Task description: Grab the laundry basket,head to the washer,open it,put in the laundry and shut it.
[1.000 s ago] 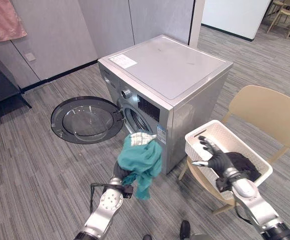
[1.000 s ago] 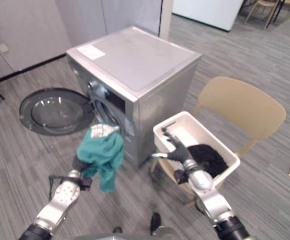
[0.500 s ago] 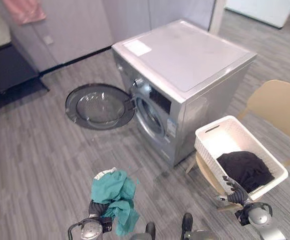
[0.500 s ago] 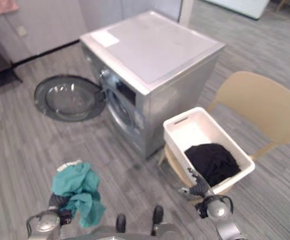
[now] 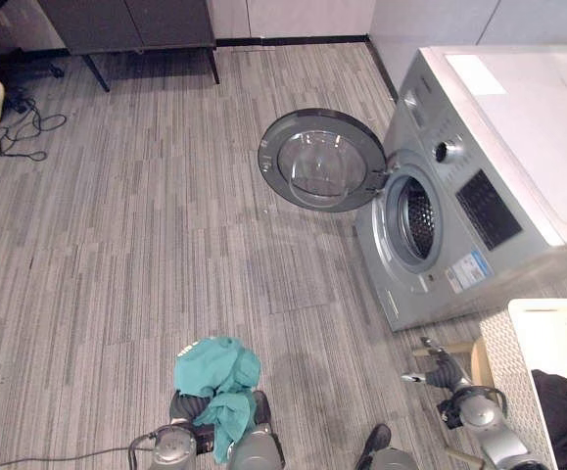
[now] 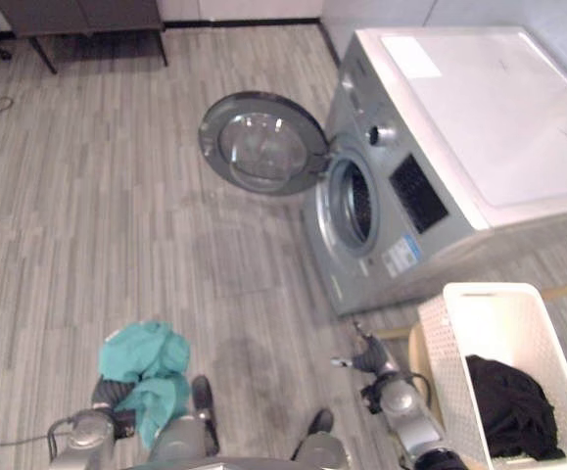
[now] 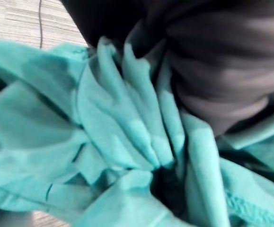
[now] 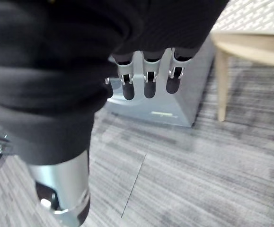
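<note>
Cam has swung since 0.5 s ago: washer now at right, door open flat. White basket w/ black laundry on chair. Left hand still clutches teal garment; right hand relaxed, holding nothing.

dark cabinet (on legs), chair
</note>
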